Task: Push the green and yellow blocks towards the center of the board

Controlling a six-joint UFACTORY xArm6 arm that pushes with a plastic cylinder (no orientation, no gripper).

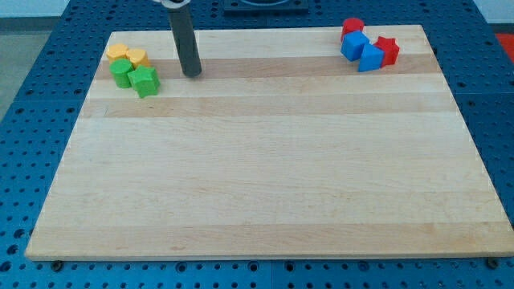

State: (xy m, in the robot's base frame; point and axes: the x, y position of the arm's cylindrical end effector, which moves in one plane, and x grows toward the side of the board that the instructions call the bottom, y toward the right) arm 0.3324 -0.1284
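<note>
At the view's top left corner of the wooden board (265, 160) lies a tight cluster. It holds a yellow block (118, 53), a second yellow block (137, 57), a green round block (121, 73) and a green star-shaped block (145, 80). My tip (192, 73) rests on the board to the right of this cluster, about a block's width from the green star block and touching none of them. The dark rod rises from the tip toward the view's top.
At the view's top right sit a red round block (352, 27), a blue block (354, 44), a second blue block (371, 58) and a red star-shaped block (388, 50), packed together. A blue perforated table surrounds the board.
</note>
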